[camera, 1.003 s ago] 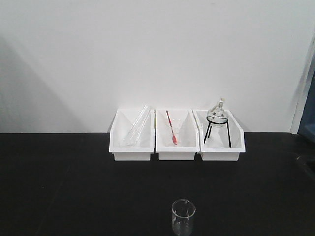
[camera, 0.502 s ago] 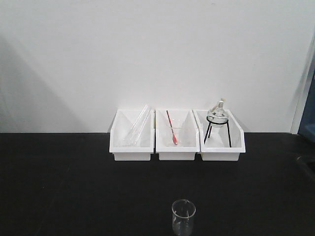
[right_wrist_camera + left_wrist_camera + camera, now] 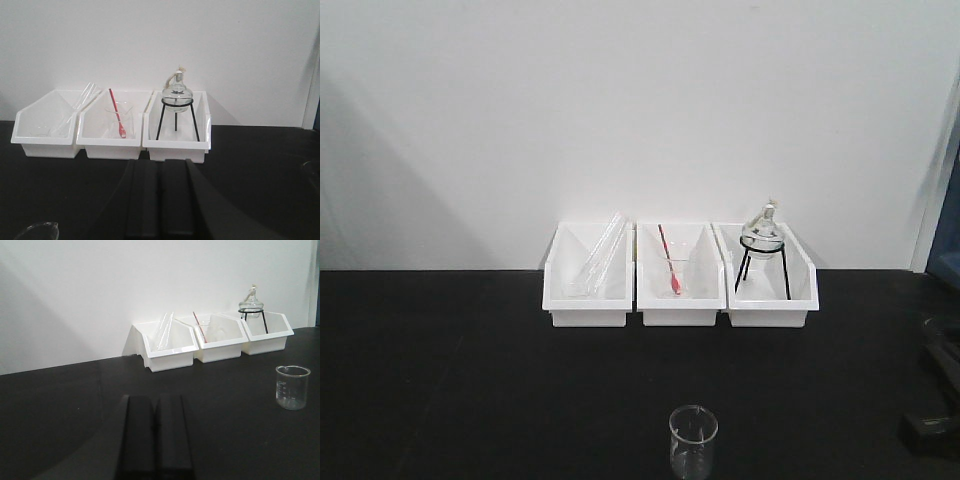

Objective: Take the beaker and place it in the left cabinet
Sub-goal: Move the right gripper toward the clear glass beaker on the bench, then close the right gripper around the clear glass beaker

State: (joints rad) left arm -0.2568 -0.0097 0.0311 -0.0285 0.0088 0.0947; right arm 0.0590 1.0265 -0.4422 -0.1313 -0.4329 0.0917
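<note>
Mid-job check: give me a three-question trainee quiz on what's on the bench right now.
1. True or false: the small clear glass beaker stands upright on the black table, outside the three white plastic bins.
2. In the front view, which bin holds the round-bottomed glass flask on its black tripod? A left, B middle, C right.
3. Fill in: the thin red rod leans in the ___ bin.
Key: 1 true; 2 C; 3 middle.

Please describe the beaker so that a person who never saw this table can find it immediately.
On the black table, three white bins stand in a row by the wall. The beaker stands alone, upright, well in front of the middle bin. It is the only glassware outside a bin.
</note>
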